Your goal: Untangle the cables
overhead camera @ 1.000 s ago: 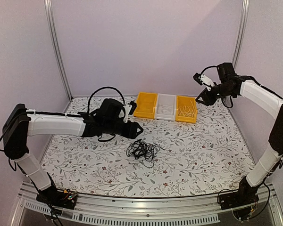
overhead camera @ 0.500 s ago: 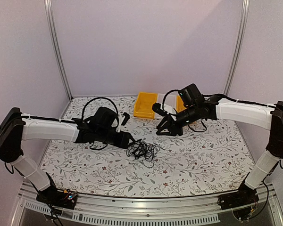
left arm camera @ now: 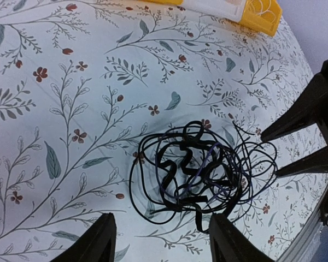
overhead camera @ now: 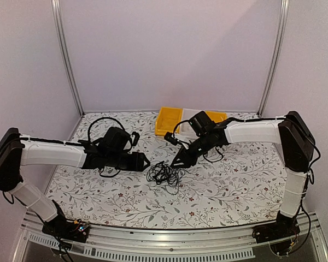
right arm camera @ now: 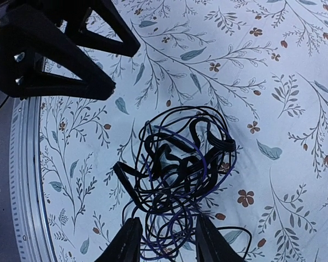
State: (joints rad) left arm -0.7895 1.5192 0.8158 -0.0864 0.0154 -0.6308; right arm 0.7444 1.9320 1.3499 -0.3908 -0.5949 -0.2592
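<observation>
The left arm (overhead camera: 54, 154) reaches low across the flowered table (overhead camera: 235, 185) from the left. The left gripper (left arm camera: 164, 243) has its two fingers spread wide with nothing between them, and it points at the cables (overhead camera: 165, 174) from just beside their left edge. The cables lie in one tight, knotted clump on the table, about midway between the two arms and near the middle of the cloth, with a few loose loops straying out on the near side. The right gripper (overhead camera: 176, 163) slants down at the far right edge of the clump. Its fingers stand apart and its tips are right at the outer strands; I cannot tell whether they touch. Behind it, a row of yellow and white trays (overhead camera: 168, 123) sits at the back of the table.

This looks like the approach before the first pull: both grippers flank the clump and neither has hold of it. The next move likely calls for each gripper to close on a different strand, or for one to pin the clump while the other draws a loop outward. The wire is thin, so the tips would have to come right down to the cloth to catch it.
</observation>
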